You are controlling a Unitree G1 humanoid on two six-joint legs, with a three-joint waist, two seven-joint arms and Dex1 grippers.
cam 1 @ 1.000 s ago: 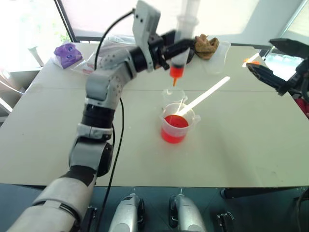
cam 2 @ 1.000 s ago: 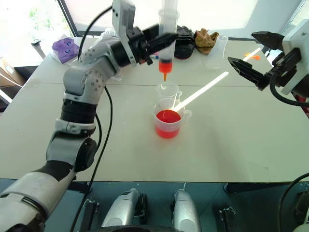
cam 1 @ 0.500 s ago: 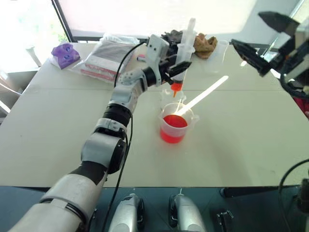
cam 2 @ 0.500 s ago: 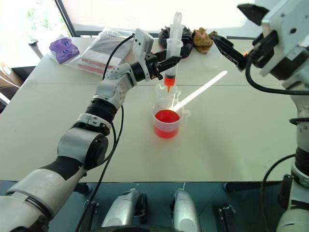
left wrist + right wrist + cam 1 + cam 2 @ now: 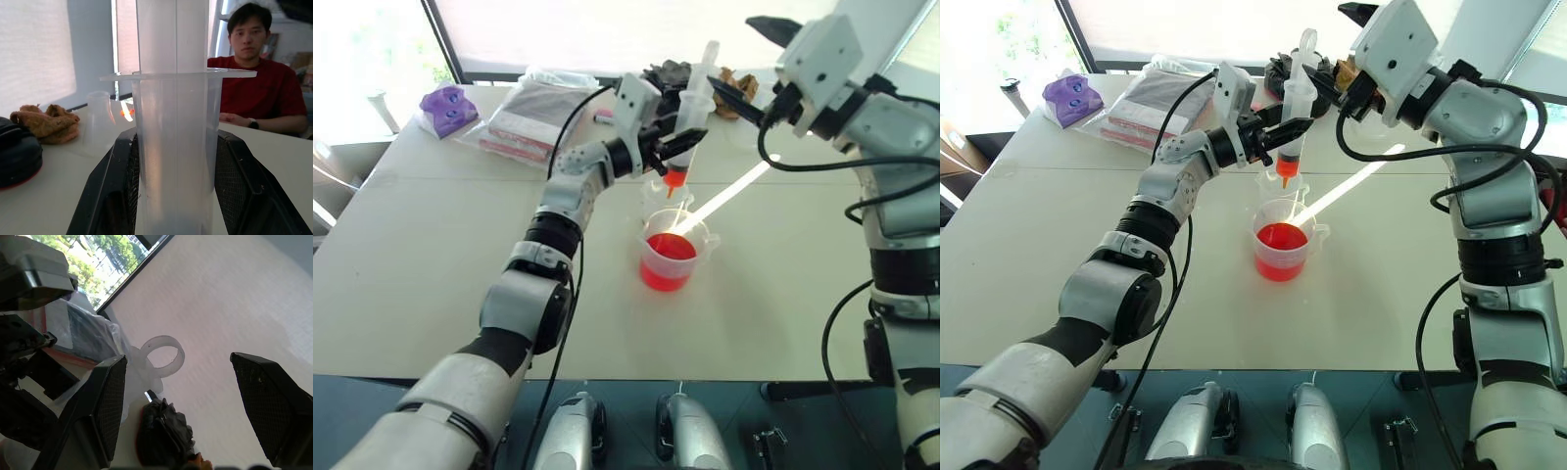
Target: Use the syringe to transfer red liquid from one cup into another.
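A large clear plastic syringe [image 5: 1293, 122] stood upright over the pale table [image 5: 1410, 304], clamped at its barrel between the two black fingers of the left claw [image 5: 1285, 129]. Its orange tip pointed down at the mouth of the smaller clear beaker [image 5: 1281, 186], and a little red liquid showed near the tip. Just in front stood the handled measuring beaker [image 5: 1283, 250], about half full of bright red liquid [image 5: 1280, 247]. The right claw [image 5: 1327, 93] was spread wide and empty, level with the ring-shaped plunger top [image 5: 164, 355].

The syringe looked light, stiff and smooth, likely slippery where wet, so a firm hold on the barrel below the flange seemed right. The plunger would probably need a straight push on its ring. Both beakers looked thin-walled, light and easy to tip.

Across the table lay a dark bundle [image 5: 1317, 73], a brown crumpled rag [image 5: 1351, 70] and a bagged packet [image 5: 1146, 103]. A seated person [image 5: 254, 73] in a red shirt watched.
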